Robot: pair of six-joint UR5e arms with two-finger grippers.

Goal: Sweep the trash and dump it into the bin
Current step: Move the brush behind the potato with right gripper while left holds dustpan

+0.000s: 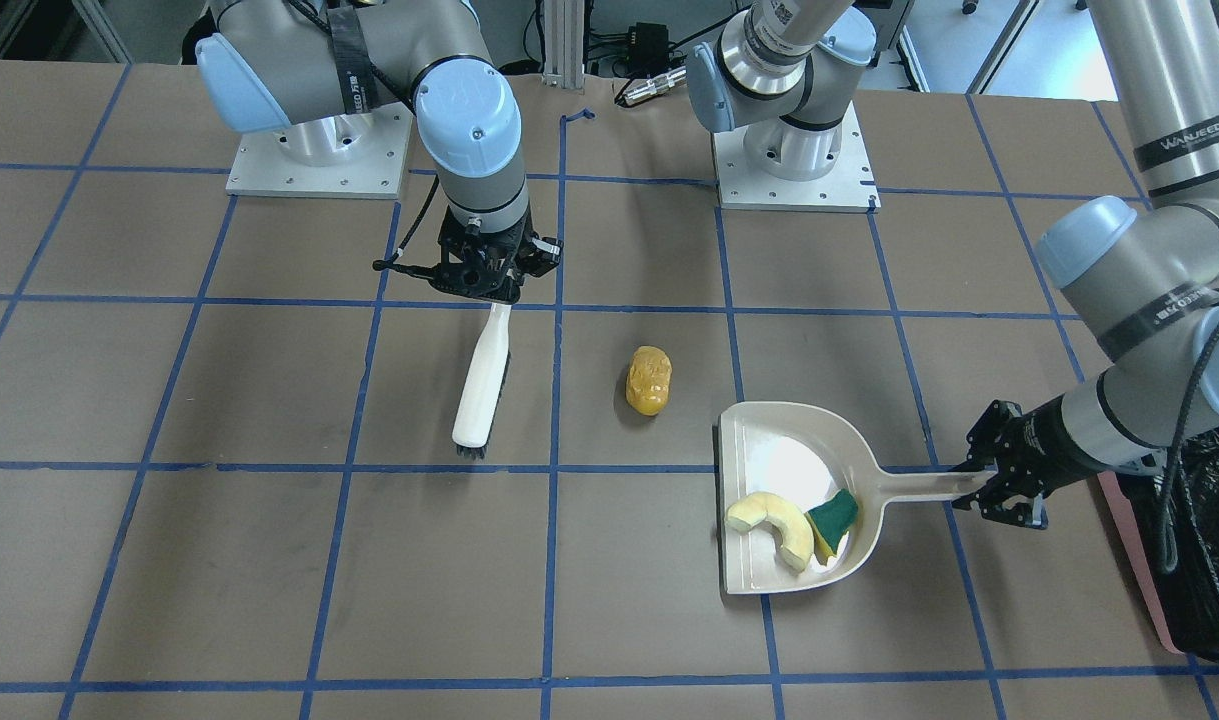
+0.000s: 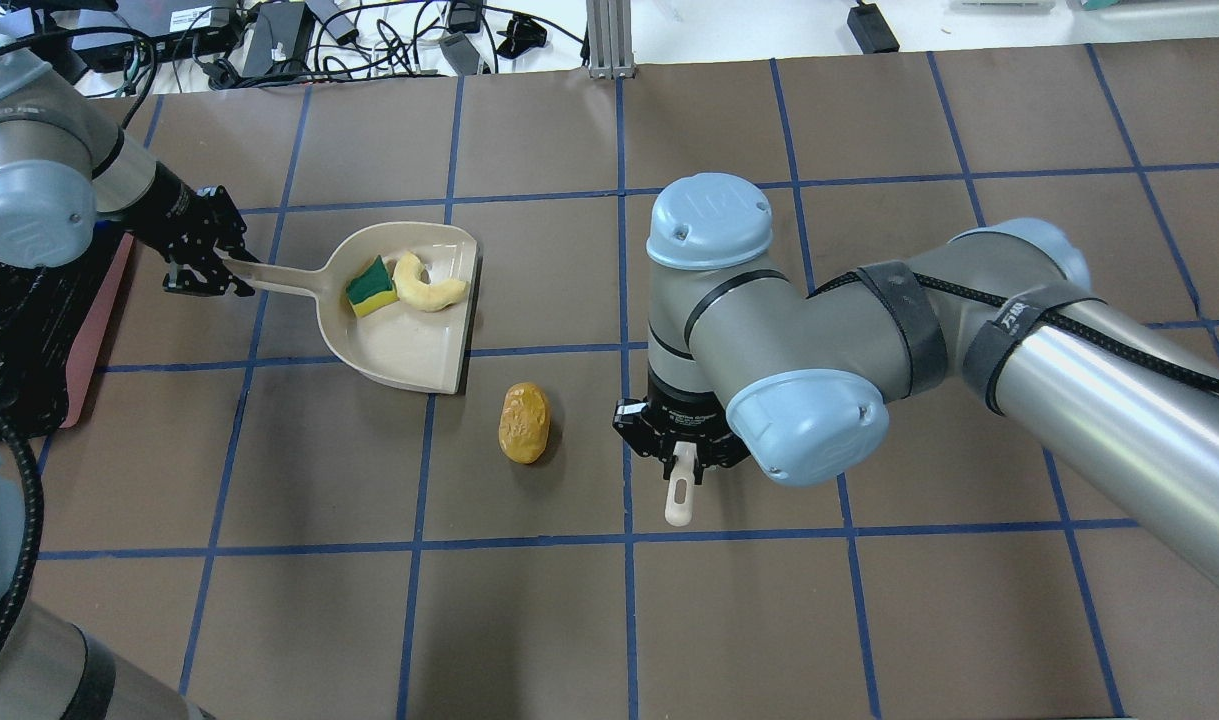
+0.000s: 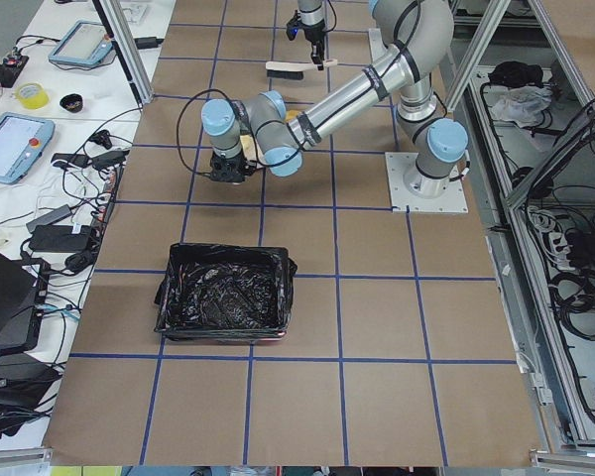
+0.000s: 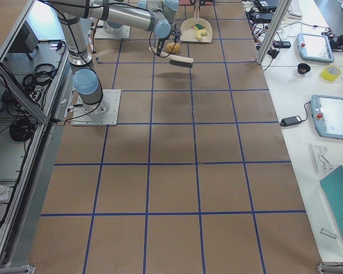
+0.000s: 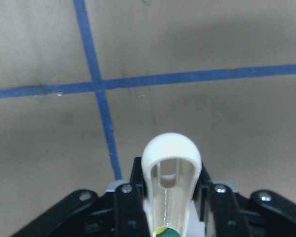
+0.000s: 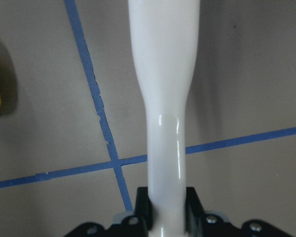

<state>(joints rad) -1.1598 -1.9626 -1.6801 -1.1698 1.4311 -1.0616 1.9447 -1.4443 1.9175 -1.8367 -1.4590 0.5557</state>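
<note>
The orange-yellow lump (image 1: 649,379) lies on the table between brush and dustpan, also in the overhead view (image 2: 525,422). The pale yellow crescent (image 1: 774,525) and the green-and-yellow sponge wedge (image 1: 834,515) lie inside the beige dustpan (image 1: 769,420). My left gripper (image 1: 989,490) is shut on the dustpan's handle (image 5: 171,168). My right gripper (image 1: 489,290) is shut on the handle of a white brush (image 1: 483,385), which points away from the robot, beside the lump. The pink bin with its black bag (image 3: 228,297) stands to the left of my left gripper.
The bin's black bag (image 1: 1204,540) shows on the table on my left side. The table is brown with a blue tape grid (image 2: 629,540). The arm bases (image 1: 319,150) stand at the robot's side of the table.
</note>
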